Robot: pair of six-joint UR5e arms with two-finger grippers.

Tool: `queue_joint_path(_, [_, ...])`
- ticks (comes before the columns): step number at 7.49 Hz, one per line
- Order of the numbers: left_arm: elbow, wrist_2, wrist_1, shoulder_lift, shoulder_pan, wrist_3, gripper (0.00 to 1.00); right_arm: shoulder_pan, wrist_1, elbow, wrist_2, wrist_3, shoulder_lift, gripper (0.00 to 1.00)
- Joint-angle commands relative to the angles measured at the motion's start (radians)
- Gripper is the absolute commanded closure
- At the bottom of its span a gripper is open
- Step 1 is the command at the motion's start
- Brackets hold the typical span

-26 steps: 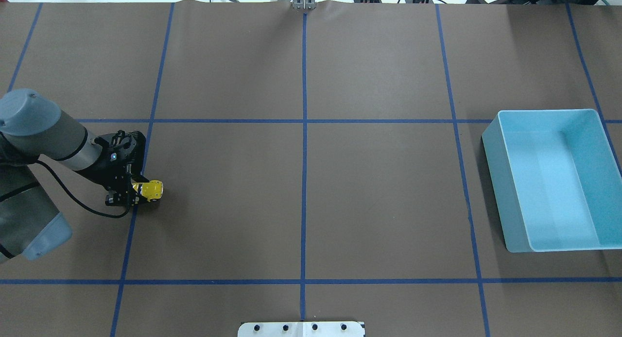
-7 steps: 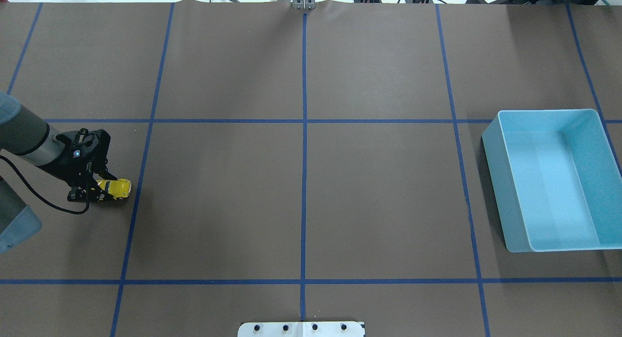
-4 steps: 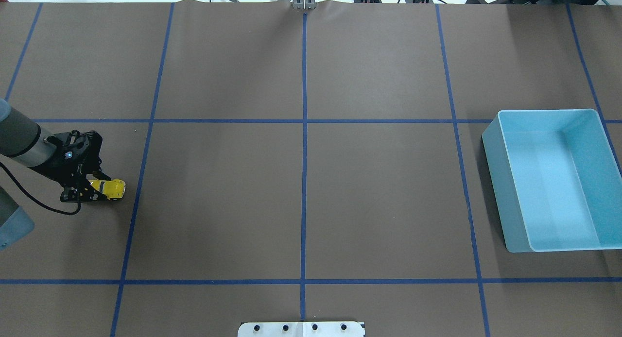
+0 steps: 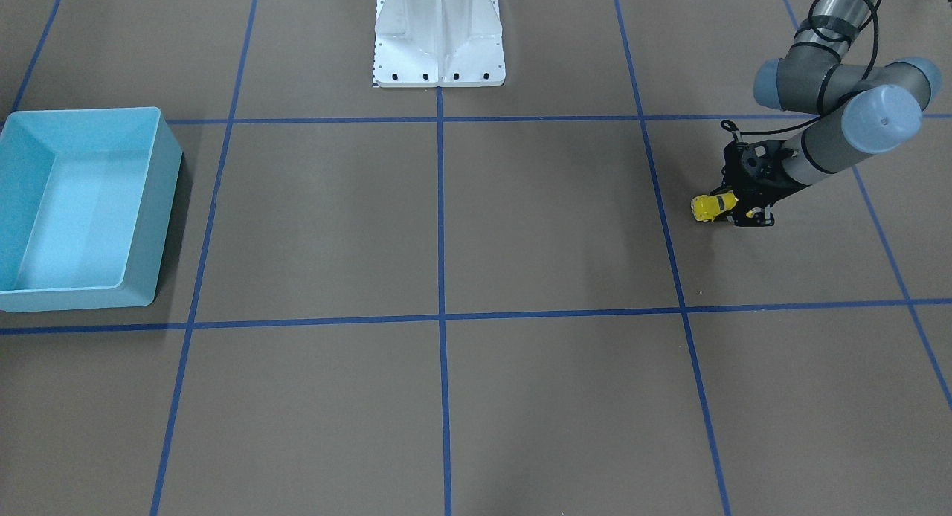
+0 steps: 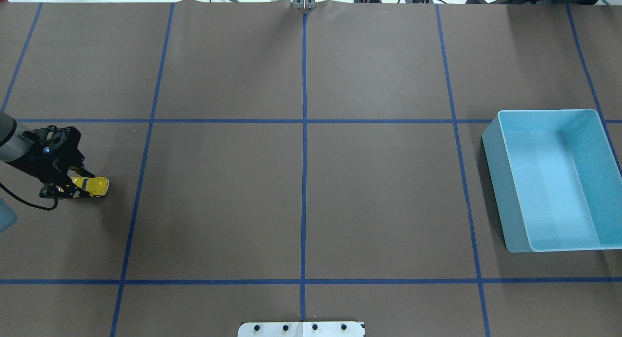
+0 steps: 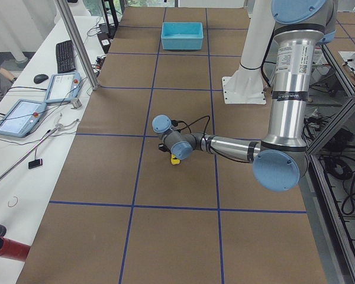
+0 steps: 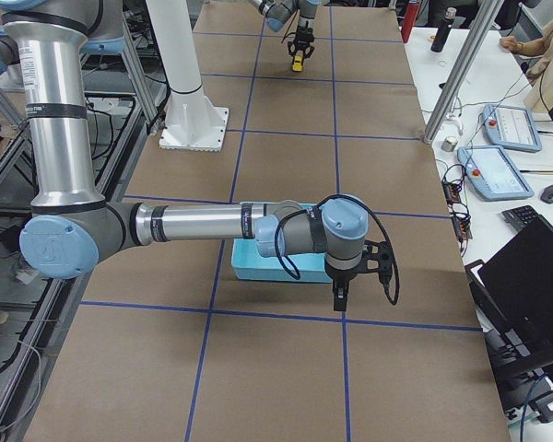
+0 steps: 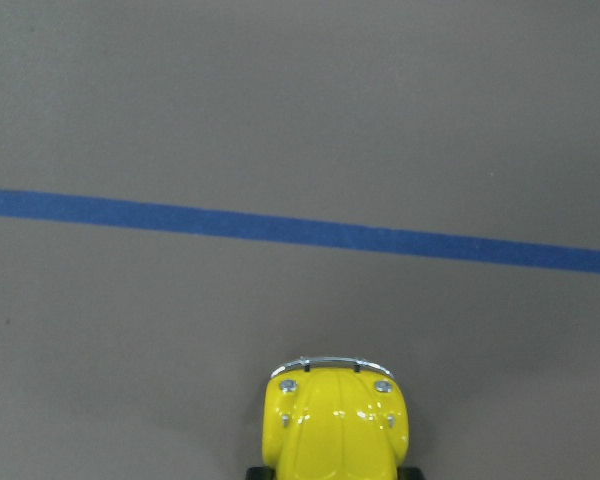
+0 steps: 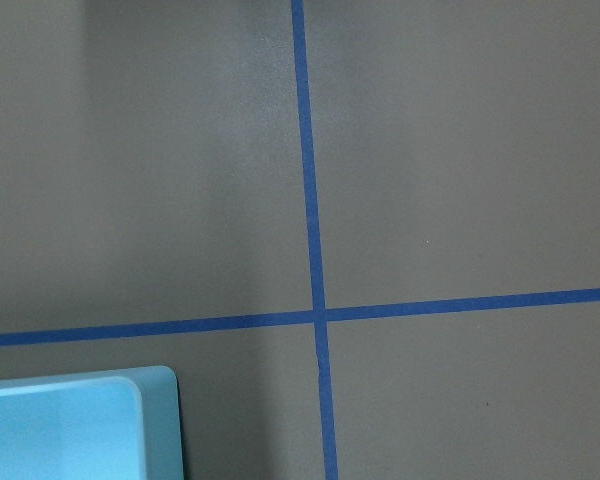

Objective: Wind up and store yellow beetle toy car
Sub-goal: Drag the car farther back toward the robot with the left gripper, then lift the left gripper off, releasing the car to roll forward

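Note:
The yellow beetle toy car (image 5: 93, 186) sits wheels-down on the brown table at the far left, nose pointing toward the centre. My left gripper (image 5: 77, 187) is shut on its rear half, low over the table. The front-facing view shows the same hold, with the car (image 4: 710, 207) sticking out of the left gripper (image 4: 732, 207). In the left wrist view only the car's hood (image 8: 335, 425) shows, at the bottom edge. The light-blue bin (image 5: 493, 181) stands empty at the far right. My right gripper (image 7: 339, 296) hangs beside the bin (image 7: 258, 269); it is wide open.
Blue tape lines (image 5: 303, 133) divide the brown table into squares. The white robot base plate (image 4: 439, 62) stands at the robot's edge of the table. A side desk with tablets (image 7: 498, 170) and a person's arm (image 7: 539, 41) lies beyond the table's far side.
My left gripper has slid steadily to the left along the table with the car in it, crossing the blue tape line. The bin has not moved.

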Motion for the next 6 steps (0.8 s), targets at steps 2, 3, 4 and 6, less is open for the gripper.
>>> queue_joint_path(2, [0.018,-0.011,-0.009,0.025,-0.036,0.076,1.0,-0.002,0.0,0.001,0.0,0.0,0.0,0.0])
queue_joint_path(3, [0.037,-0.02,-0.013,0.029,-0.045,0.087,0.04,-0.002,0.0,0.001,0.0,0.001,0.0,0.0])
queue_joint_path(4, [0.045,-0.02,-0.048,0.048,-0.054,0.086,0.0,-0.004,0.0,0.001,0.0,0.0,0.0,0.0])
queue_joint_path(6, [0.044,-0.062,-0.047,0.046,-0.091,0.084,0.0,-0.004,0.0,0.001,0.0,0.001,0.0,0.0])
